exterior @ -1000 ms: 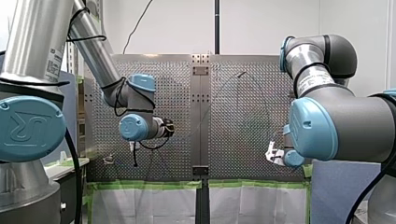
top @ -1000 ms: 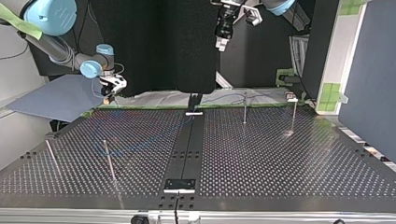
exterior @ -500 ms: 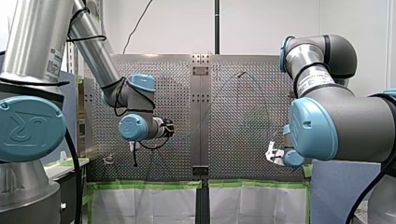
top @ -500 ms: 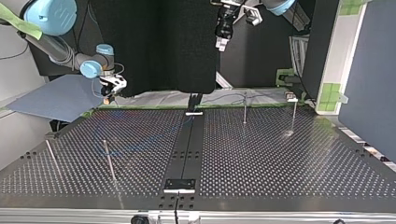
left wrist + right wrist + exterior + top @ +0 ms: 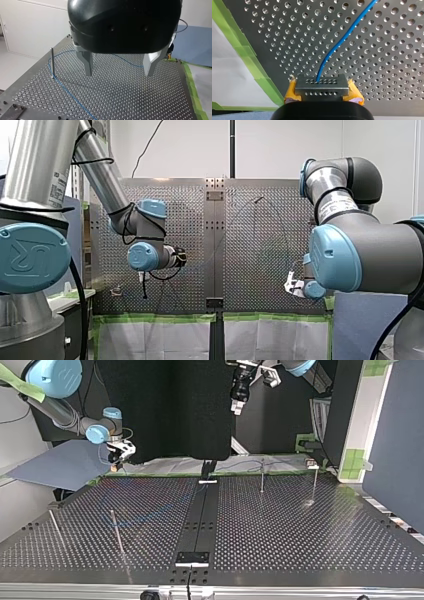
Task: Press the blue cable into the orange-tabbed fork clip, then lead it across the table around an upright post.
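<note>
Two hands, one thin blue cable: right hand clenched on it.
It runs straight ahead, then bends beside the upright steel post; left hand, released, hangs apart from that post.

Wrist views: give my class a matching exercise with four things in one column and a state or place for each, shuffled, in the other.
Things:
1. my left gripper
2. my right gripper
3. blue cable
4. upright post

States or places:
A. stands on the perforated table
B. shut on the cable
C. open, holding nothing
D. lies across the table, passing the post's foot

Pairs: 1-C, 2-B, 3-D, 4-A.
</note>
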